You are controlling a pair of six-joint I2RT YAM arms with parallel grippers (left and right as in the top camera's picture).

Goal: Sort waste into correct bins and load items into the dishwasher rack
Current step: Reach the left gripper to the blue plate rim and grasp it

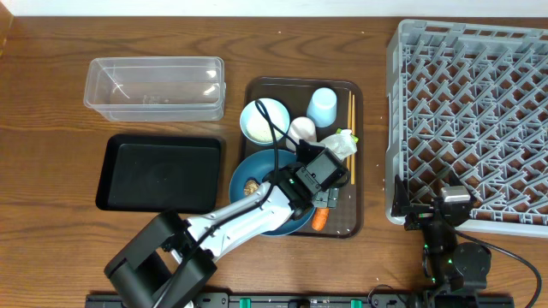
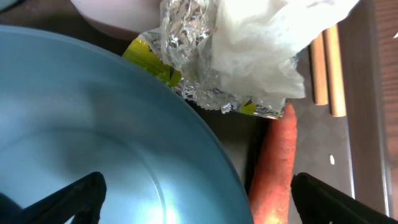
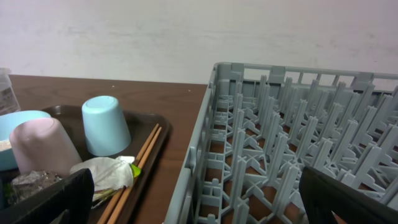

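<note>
An orange carrot (image 2: pixel 277 168) lies on the brown tray beside the large dark blue bowl (image 2: pixel 93 124). My left gripper (image 2: pixel 199 199) is open low over both, one finger over the bowl and the other right of the carrot. In the overhead view the left gripper (image 1: pixel 328 190) covers most of the carrot (image 1: pixel 320 220). A crumpled wrapper (image 2: pixel 236 56) lies just beyond, next to the chopsticks (image 2: pixel 329 68). A brown food lump (image 1: pixel 252 186) sits in the bowl (image 1: pixel 257 201). My right gripper (image 1: pixel 425 214) is open and holds nothing, at the front left corner of the grey rack (image 1: pixel 471 120).
On the brown serving tray (image 1: pixel 355 222) stand a small pale blue bowl (image 1: pixel 264 120), a white cup (image 1: pixel 301 128) and a pale blue cup (image 1: pixel 323 105). A clear tub (image 1: pixel 154 85) and a black tray (image 1: pixel 158 175) lie to the left.
</note>
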